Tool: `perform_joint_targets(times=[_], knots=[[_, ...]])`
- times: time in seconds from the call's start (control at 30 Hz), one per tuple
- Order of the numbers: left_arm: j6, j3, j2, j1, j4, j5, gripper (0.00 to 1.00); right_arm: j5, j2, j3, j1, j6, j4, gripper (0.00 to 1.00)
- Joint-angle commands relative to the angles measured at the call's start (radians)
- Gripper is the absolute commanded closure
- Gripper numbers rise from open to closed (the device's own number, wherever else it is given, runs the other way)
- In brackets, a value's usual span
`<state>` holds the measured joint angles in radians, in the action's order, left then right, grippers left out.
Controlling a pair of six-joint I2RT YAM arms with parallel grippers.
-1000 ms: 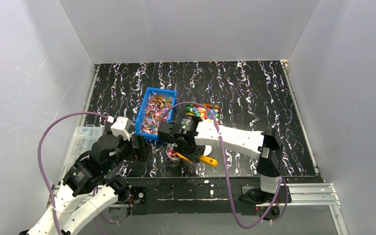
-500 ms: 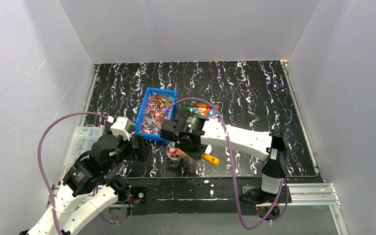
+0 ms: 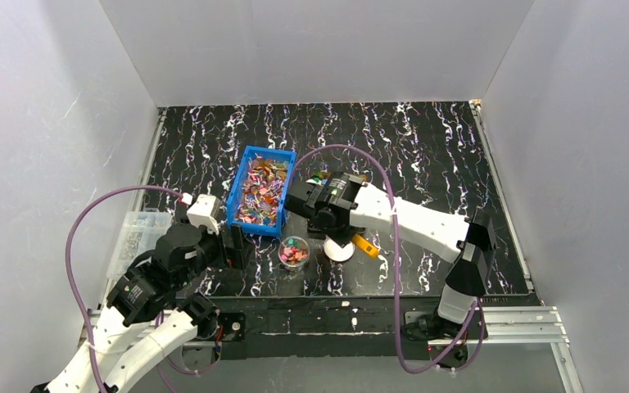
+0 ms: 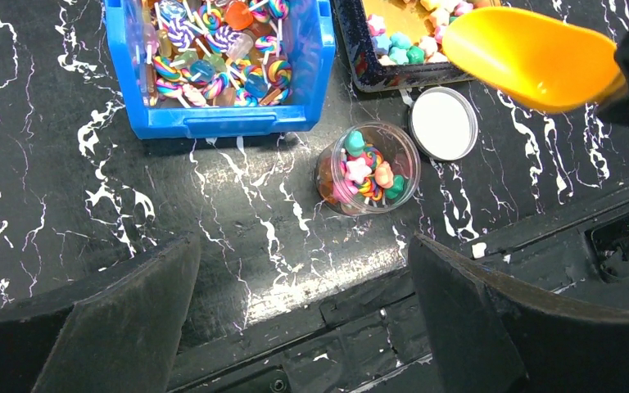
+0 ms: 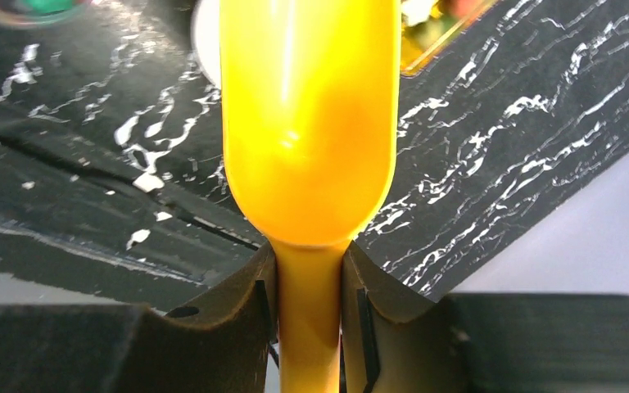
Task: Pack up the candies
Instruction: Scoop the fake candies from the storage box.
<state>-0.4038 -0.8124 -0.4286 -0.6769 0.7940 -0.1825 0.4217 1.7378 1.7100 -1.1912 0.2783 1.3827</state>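
A small clear cup (image 3: 294, 250) holds several chunky candies (image 4: 366, 168) and stands in front of the blue bin (image 3: 237, 214). The bin holds swirl lollipops and clear candies (image 4: 213, 49). A dark tray (image 4: 377, 78) of chunky candies lies right of the bin, mostly hidden under my right arm in the top view. My right gripper (image 3: 350, 236) is shut on the handle of an orange scoop (image 5: 311, 123). It holds the scoop above the white lid (image 3: 340, 250), right of the cup. The scoop also shows in the left wrist view (image 4: 532, 57). My left gripper (image 4: 307, 327) is open and empty, near the table's front edge, left of the cup.
A clear plastic box (image 3: 135, 233) sits at the table's left edge beside my left arm. The white lid (image 4: 444, 123) lies flat just right of the cup. A black rail (image 3: 336, 315) runs along the near edge. White walls enclose the table.
My right gripper has carried the scoop back and a little to the right, above the lid. The cup now shows uncovered. The left arm has not moved.
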Motion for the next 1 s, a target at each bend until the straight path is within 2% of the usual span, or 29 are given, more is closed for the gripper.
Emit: perform_joint_targets(times=[0.0,0.17,0.43,0.97], knots=[[0.003,0.005,-0.012,0.002,0.013,-0.005,0.02,0.064,-0.021,-0.032,0.08,-0.038,-0.019,0.99],[0.003,0.005,-0.012,0.003,0.013,-0.005,0.02,0.052,0.009,-0.068,0.168,-0.089,-0.069,0.99],[0.003,0.005,-0.011,0.004,0.013,-0.005,0.02,0.025,0.123,-0.035,0.269,-0.155,-0.091,0.99],[0.005,0.007,0.013,0.003,0.009,0.008,0.02,-0.002,0.329,0.092,0.347,-0.163,-0.066,0.99]])
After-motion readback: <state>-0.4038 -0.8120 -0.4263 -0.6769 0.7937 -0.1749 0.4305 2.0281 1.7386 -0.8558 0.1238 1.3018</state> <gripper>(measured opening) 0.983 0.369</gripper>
